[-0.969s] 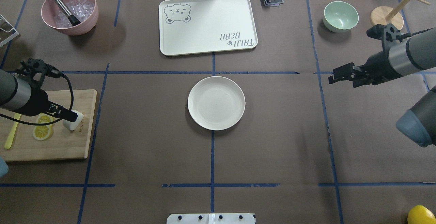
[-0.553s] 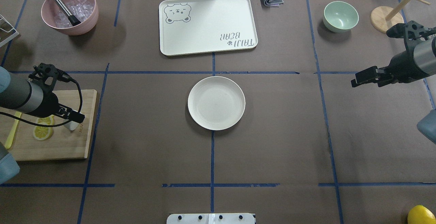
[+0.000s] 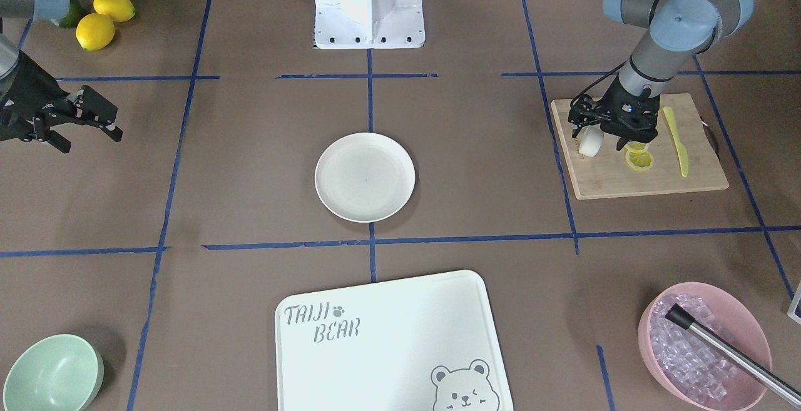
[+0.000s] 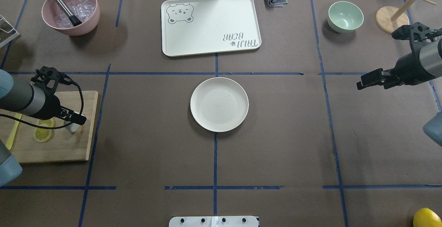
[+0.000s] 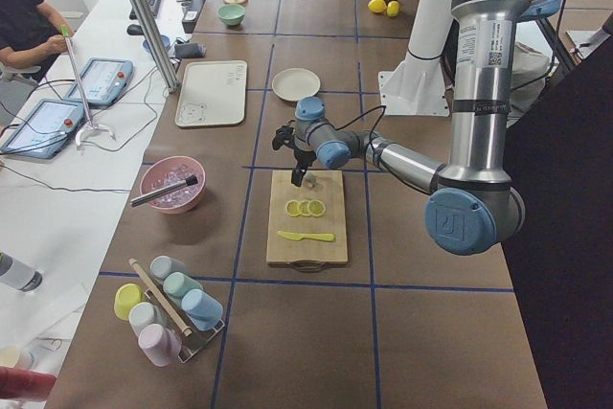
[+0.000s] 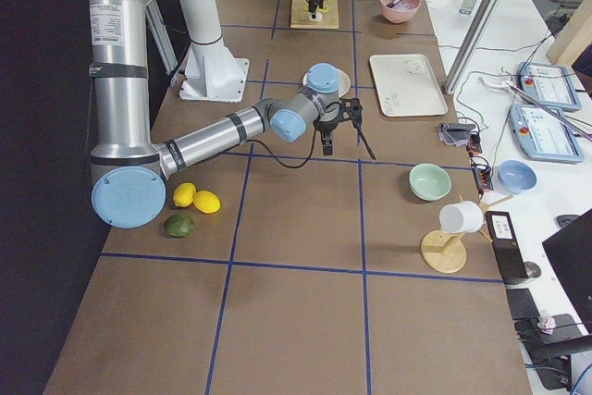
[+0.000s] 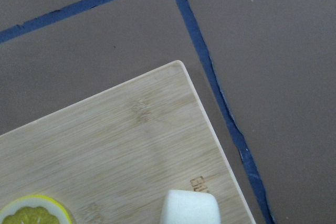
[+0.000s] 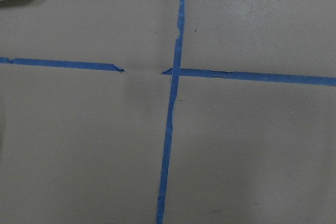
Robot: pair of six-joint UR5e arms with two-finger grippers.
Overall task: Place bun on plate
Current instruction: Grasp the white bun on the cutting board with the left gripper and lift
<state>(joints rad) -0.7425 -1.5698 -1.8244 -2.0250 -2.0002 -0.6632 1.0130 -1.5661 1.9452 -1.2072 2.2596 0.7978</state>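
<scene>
Since a second ago, the left gripper (image 4: 78, 119) has come down over the cutting board (image 4: 51, 147) and now hangs just above the bun (image 4: 73, 128). The right gripper (image 4: 362, 82) has pulled back toward the frame's right edge. From the front we see the bun tilted at the board's left edge, right under the left gripper's tips and beside the lemon slices (image 3: 639, 159). Those jaws are open and do not grip it. The plate (image 3: 365, 177) sits at mid-frame, well apart. At the left edge, the right gripper hangs with its jaws spread, holding nothing. In the left wrist view the bun's top pokes in at bottom centre, on the board near its corner. The right wrist view shows the table (image 8: 252, 156), crossing blue tape (image 8: 173, 103) and a corner of the white tray.
</scene>
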